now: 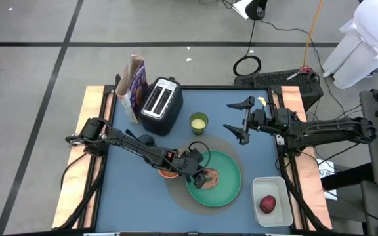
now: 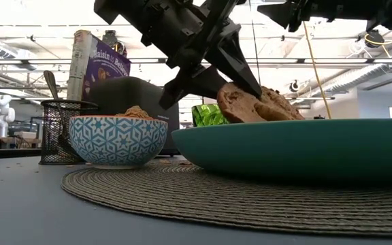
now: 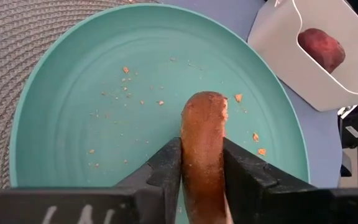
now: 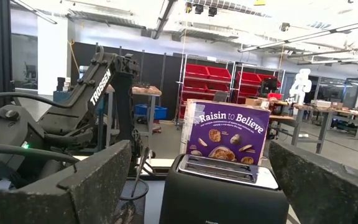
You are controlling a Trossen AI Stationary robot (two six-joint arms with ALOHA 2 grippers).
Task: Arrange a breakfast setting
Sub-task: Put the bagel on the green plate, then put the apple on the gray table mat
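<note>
Bagel (image 3: 202, 140) on plate (image 3: 79, 124), fruit (image 3: 321, 48) in tub (image 3: 278, 50)

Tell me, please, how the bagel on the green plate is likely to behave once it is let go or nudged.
The bagel stands on edge between the left gripper jaws, so once let go it may topple flat or roll. Crumbs scattered across the green plate suggest it is dry and sheds under pressure. It looks fairly firm, since it keeps its shape in the grip.
</note>
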